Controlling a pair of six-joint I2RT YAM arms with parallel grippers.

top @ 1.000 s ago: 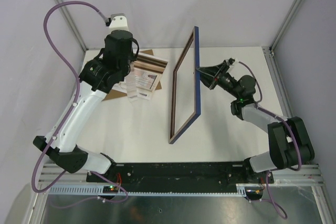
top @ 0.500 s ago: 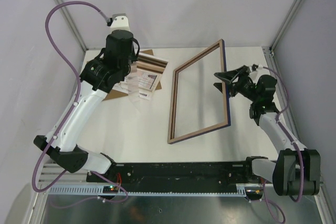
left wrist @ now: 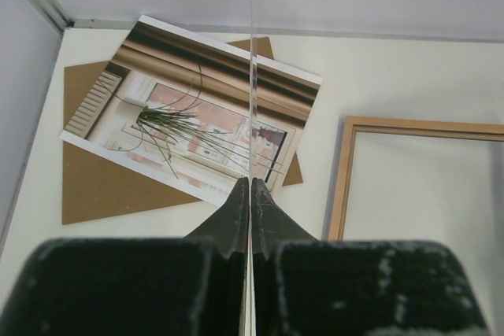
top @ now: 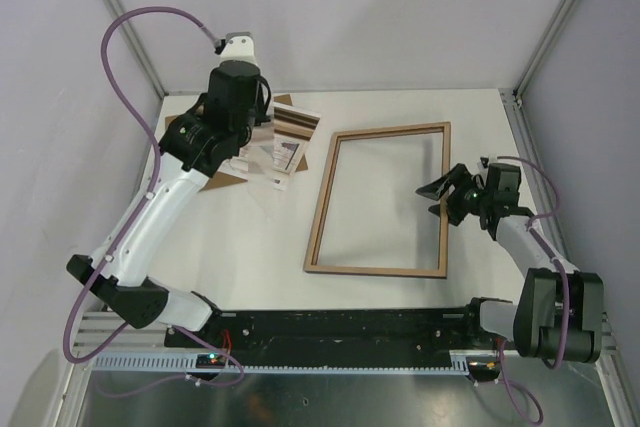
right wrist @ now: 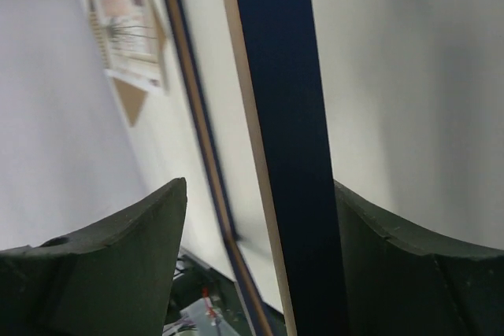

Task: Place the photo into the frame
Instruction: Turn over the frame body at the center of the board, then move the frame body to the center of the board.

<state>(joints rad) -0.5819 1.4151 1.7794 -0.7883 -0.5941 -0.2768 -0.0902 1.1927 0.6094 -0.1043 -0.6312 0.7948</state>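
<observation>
Closest to you, your right gripper (top: 437, 197) stands with its jaws spread wide and grips nothing. The right-hand rail of the frame (top: 375, 270) runs between its fingers (right wrist: 118, 257), and from the wrist view you cannot tell whether either pad touches it. The frame is tilted, its right side still raised off the table (top: 250, 237), with its light wood back up, stretching away to that gripper's left, and its opening shows only bare tabletop. So laying the frame down ready for loading is still under way, and the release looks complete or nearly so. Farther out, your left gripper (left wrist: 250, 186) is clamped tight on a thin clear sheet (left wrist: 251, 76), held on edge and rising straight up from the fingertips. Beyond and below those fingertips, the photo (left wrist: 197, 127) rests face up and askew on the brown backing board (left wrist: 102, 186), which lies well to the left of the frame. Neither the photo nor the board is touched by a gripper. The main part of the job is not yet done, because the photo is outside the frame. As I judge it, the clear sheet goes into the opening first, then the photo on top of it, and probably the backing board last.
</observation>
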